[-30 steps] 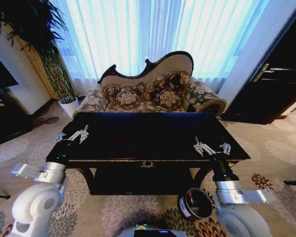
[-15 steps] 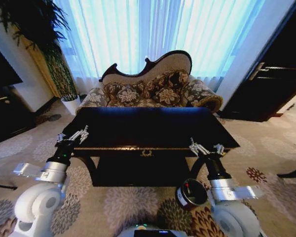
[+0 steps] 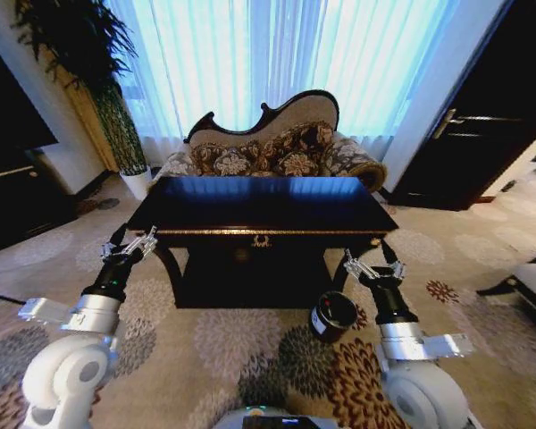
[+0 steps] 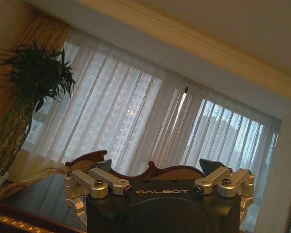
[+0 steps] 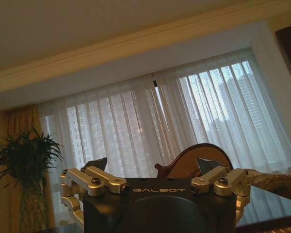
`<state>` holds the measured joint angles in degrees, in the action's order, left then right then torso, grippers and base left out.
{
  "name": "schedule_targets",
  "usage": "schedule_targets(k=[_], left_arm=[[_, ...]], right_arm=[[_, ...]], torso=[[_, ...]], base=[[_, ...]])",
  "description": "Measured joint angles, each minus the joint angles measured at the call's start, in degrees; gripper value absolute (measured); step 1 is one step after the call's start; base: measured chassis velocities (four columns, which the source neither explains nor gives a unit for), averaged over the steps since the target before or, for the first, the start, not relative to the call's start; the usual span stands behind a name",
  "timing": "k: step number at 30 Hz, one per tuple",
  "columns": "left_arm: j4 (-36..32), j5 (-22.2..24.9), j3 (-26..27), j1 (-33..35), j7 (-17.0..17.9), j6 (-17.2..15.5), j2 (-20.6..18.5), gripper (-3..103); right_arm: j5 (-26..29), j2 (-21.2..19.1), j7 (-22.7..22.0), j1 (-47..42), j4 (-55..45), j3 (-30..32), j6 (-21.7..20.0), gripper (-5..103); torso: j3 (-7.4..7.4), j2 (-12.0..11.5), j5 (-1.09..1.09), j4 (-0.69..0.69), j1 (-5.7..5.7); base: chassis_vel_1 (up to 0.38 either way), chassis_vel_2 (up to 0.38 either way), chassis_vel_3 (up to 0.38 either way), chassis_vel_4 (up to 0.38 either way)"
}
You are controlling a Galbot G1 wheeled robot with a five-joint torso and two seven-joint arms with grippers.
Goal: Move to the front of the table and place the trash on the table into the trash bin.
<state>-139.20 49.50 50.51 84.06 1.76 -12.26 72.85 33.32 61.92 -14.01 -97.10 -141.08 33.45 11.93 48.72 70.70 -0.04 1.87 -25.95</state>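
The dark glossy table (image 3: 259, 204) stands ahead of me in the head view, its top showing only window reflections; the trash is out of view. The small round dark trash bin (image 3: 332, 316) sits on the carpet by the table's front right leg. My left gripper (image 3: 130, 245) is raised and open near the table's front left corner, holding nothing. My right gripper (image 3: 372, 269) is raised and open just right of the bin, also holding nothing. The wrist views show the left gripper (image 4: 156, 167) and right gripper (image 5: 152, 165) with jaws spread against the curtained window.
A patterned sofa (image 3: 268, 147) stands behind the table before the bright curtains. A tall potted plant (image 3: 89, 63) and dark cabinet (image 3: 18, 201) are at left. A dark door (image 3: 491, 116) and low furniture (image 3: 531, 286) are at right. Patterned carpet lies between me and the table.
The whole picture has shifted: the table and bin now sit farther off and higher, so the camera has drawn back. Both arms keep the same raised, open pose.
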Motion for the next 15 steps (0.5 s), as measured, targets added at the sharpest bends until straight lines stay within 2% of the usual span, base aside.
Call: schedule_targets(k=[15], left_arm=[[-0.24,-0.22,0.76,0.37,-0.28,0.59,0.05,100]], right_arm=[[-0.18,3.28,1.12,-1.55,-1.35,0.16,0.61,100]], torso=[[0.03,-0.05,0.03,-0.01,-0.07]], base=[[0.34,-0.338,-0.346,0.341]])
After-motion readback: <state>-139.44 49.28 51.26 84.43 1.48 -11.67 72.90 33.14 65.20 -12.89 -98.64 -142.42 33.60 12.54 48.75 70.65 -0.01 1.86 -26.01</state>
